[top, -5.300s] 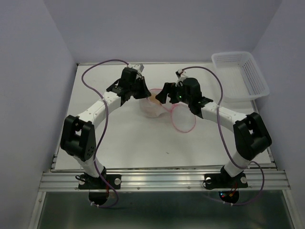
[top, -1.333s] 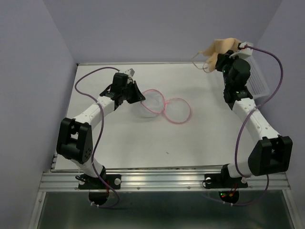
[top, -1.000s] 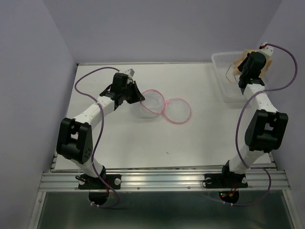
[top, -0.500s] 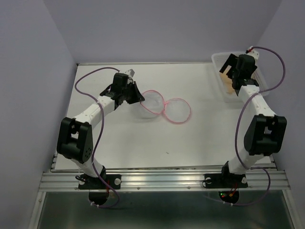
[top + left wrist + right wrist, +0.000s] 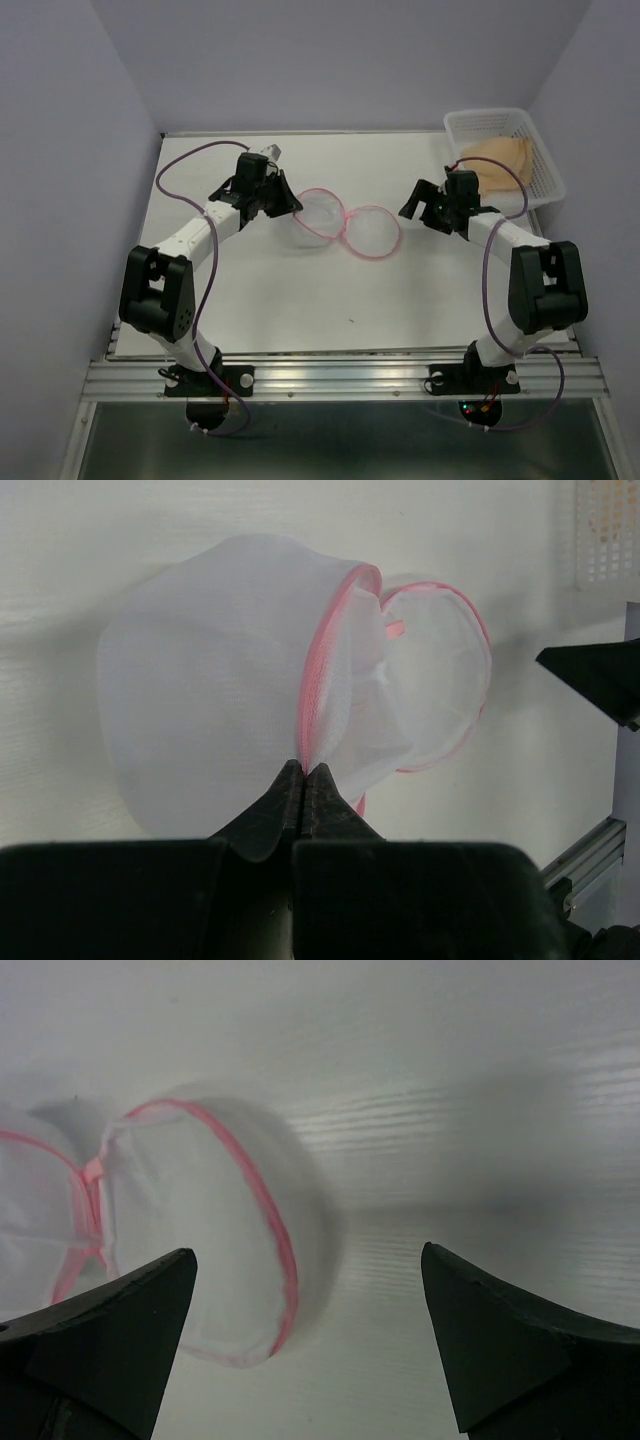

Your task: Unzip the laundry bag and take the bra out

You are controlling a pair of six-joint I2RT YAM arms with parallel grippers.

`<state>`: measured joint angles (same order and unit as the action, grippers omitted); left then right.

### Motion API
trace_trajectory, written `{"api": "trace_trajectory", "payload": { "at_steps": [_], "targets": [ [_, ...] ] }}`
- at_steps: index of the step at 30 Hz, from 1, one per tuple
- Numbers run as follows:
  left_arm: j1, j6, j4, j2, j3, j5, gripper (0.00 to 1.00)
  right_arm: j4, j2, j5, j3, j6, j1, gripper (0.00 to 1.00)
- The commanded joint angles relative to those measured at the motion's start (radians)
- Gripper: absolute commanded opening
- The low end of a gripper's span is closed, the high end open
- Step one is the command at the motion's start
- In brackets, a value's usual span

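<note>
Left end effector [image 5: 292, 204]: fingers pressed together and clamped on the pink zipper rim of the laundry bag, at the bag's left side. The left wrist view [image 5: 305, 771] shows the two tips meeting with the rim pinched between them.
Laundry bag [image 5: 322, 213]: lies unzipped on the tabletop [image 5: 300, 290], a little behind its centre. Its two round halves are spread side by side and joined in the middle. The left half is a domed pouch of white mesh [image 5: 210, 680]. The right half is a flatter flap ringed in pink [image 5: 200, 1210].
Right end effector [image 5: 422, 214]: fingers spread wide apart with nothing between them. It sits just right of the bag's open flap and points toward it. In the right wrist view [image 5: 308, 1260] the flap lies ahead and to the left of the gap. The tips are clear of the tabletop.
Bra [image 5: 498, 160]: a tan fabric piece lying inside the basket, well apart from the bag and from the left arm.
Basket [image 5: 455, 125]: white, perforated plastic, rectangular, at the far right corner of the tabletop.
</note>
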<state>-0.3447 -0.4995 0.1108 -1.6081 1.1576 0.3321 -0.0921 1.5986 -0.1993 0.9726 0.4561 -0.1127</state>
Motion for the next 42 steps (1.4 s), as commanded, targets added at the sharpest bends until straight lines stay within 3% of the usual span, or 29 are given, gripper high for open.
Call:
{"api": "trace_trajectory", "payload": {
  "at_steps": [1,7,10,15,16,17,20,22,23,27,38,42],
  "targets": [
    [0.004,-0.005,-0.054,0.005,-0.012,0.007,0.00,0.121,0.030,-0.219,-0.021,0.047,-0.010,1.00],
    [0.004,-0.011,-0.056,-0.003,-0.007,0.004,0.00,0.178,0.125,-0.365,-0.040,0.076,-0.010,0.99],
    [0.004,-0.017,-0.060,-0.006,-0.007,0.004,0.00,0.207,0.156,-0.394,-0.055,0.092,-0.010,0.86],
    [0.004,-0.020,-0.066,-0.006,-0.007,0.005,0.00,0.207,0.193,-0.393,-0.055,0.101,-0.010,0.74],
    [0.004,-0.020,-0.068,-0.006,-0.006,0.005,0.00,0.209,0.198,-0.397,-0.054,0.101,-0.010,0.70],
    [0.004,-0.020,-0.068,-0.007,-0.006,0.007,0.00,0.209,0.204,-0.402,-0.051,0.102,-0.010,0.55],
    [0.004,-0.022,-0.071,-0.010,-0.009,0.010,0.00,0.221,0.196,-0.408,-0.046,0.104,-0.010,0.27],
    [0.004,-0.022,-0.074,-0.010,-0.012,0.010,0.00,0.232,0.167,-0.419,-0.038,0.092,-0.010,0.24],
    [0.004,-0.022,-0.076,-0.012,-0.013,0.010,0.00,0.229,0.152,-0.419,-0.034,0.081,-0.010,0.18],
    [0.003,-0.024,-0.082,-0.018,-0.018,0.013,0.00,0.119,0.066,-0.345,0.023,0.014,-0.010,0.11],
    [0.001,-0.060,-0.180,-0.064,-0.036,0.058,0.00,-0.308,-0.019,-0.126,0.334,-0.212,-0.010,0.11],
    [-0.004,-0.065,-0.206,-0.101,-0.004,0.091,0.12,-0.426,-0.005,0.007,0.463,-0.275,-0.019,0.11]
  ]
}}
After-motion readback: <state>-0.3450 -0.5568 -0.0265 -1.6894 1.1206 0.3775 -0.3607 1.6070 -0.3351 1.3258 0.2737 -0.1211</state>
